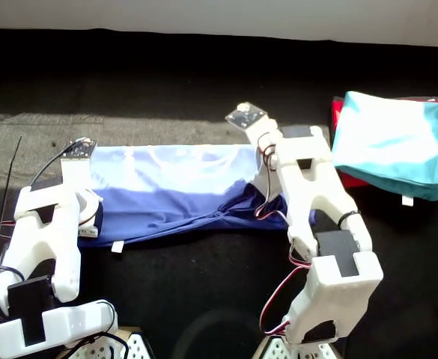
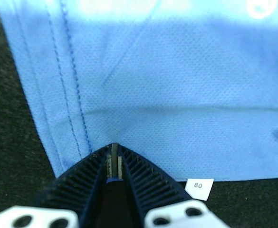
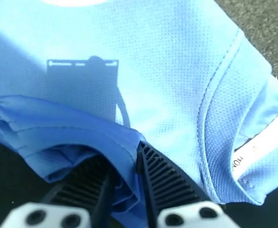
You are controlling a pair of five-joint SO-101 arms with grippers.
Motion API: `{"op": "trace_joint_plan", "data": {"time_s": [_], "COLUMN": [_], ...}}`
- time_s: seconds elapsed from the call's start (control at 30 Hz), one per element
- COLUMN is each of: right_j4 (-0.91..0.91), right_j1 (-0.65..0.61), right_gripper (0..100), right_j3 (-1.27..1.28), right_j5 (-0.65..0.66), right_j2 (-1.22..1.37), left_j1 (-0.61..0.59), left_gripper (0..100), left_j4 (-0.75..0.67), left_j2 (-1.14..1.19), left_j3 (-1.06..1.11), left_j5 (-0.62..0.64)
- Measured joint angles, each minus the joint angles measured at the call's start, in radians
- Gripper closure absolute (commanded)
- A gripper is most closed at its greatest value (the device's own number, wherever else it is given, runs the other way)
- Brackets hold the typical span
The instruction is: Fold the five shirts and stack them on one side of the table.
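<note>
A light blue shirt [image 1: 174, 191] lies spread across the middle of the dark table, its near half in shadow. My left gripper [image 2: 114, 164] is shut on the shirt's [image 2: 177, 95] near edge beside a stitched hem, at the shirt's left end in the high view. My right gripper [image 3: 124, 166] is shut on a bunched fold of the shirt [image 3: 153, 71] close to the collar, at the shirt's right end, where the cloth is rumpled [image 1: 241, 202]. A folded teal shirt [image 1: 394, 142] rests on a red one [image 1: 338, 112] at the right side.
The table [image 1: 204, 299] is black cloth with a sunlit band across the back. A small white tag [image 2: 199, 187] sticks out from the shirt's near edge. Both arm bases stand at the front edge.
</note>
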Motion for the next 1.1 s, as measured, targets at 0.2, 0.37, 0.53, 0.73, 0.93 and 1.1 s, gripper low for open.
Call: {"op": "trace_joint_plan", "data": {"time_s": [0.2,0.37,0.53,0.73,0.93,1.1], "right_j4": [0.0,0.0,0.029,0.212,0.31,0.23], "right_j1": [0.005,0.02,0.066,0.046,-0.078,-0.172], "right_gripper": [83.3,83.3,90.9,99.1,99.1,99.1], "right_j3": [-0.031,-0.077,-0.147,-0.215,-0.224,-0.187], "right_j5": [-0.061,-0.074,-0.163,-0.172,-0.172,-0.178], "right_j2": [0.0,0.0,0.0,0.0,0.005,0.006], "left_j1": [0.0,0.0,0.0,0.0,0.0,0.0], "left_gripper": [99,99,99,99,99,99], "left_j4": [0.0,0.0,0.0,0.0,0.0,0.0], "left_j2": [0.0,0.0,0.0,0.0,0.0,0.0], "left_j3": [0.0,0.0,0.0,0.0,0.0,0.0], "left_j5": [0.0,0.0,0.0,0.0,0.0,0.0]}}
